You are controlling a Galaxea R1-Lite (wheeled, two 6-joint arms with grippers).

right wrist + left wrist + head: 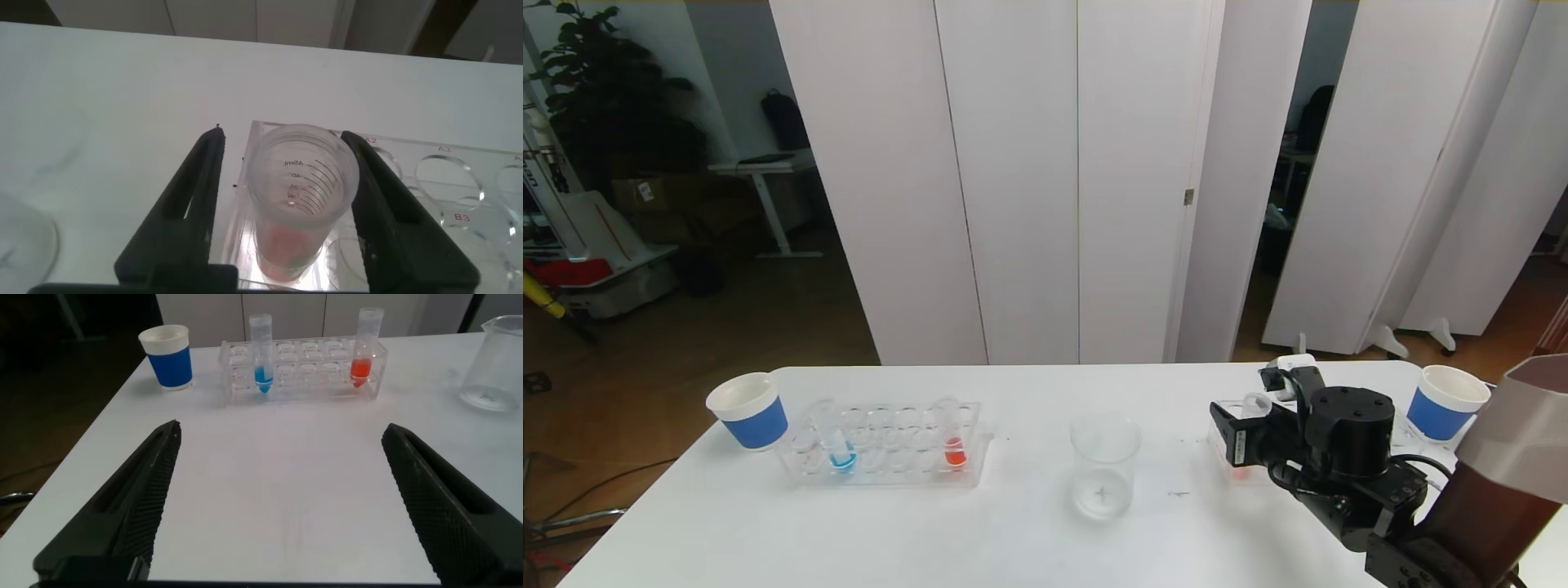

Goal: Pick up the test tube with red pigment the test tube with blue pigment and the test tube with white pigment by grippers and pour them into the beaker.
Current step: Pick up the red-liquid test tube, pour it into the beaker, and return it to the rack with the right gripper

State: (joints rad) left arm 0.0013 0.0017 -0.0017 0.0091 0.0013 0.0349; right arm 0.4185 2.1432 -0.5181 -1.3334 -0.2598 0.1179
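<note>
Where my right wrist view looks obliquely forward, ribbed black fingers [368, 204] of the right gripper [298, 204] are clamped on a clear graduated tube with red pigment [296, 196], seated in a clear rack; head view hides that grip. At lower centre my left gripper [282, 502] hovers over the white tabletop [278, 482], fingers wide apart. Farther up stand the blue tube [261, 345], a second red tube [366, 343] and the glass beaker [1103, 466]. I count two paper cups [750, 410].
</note>
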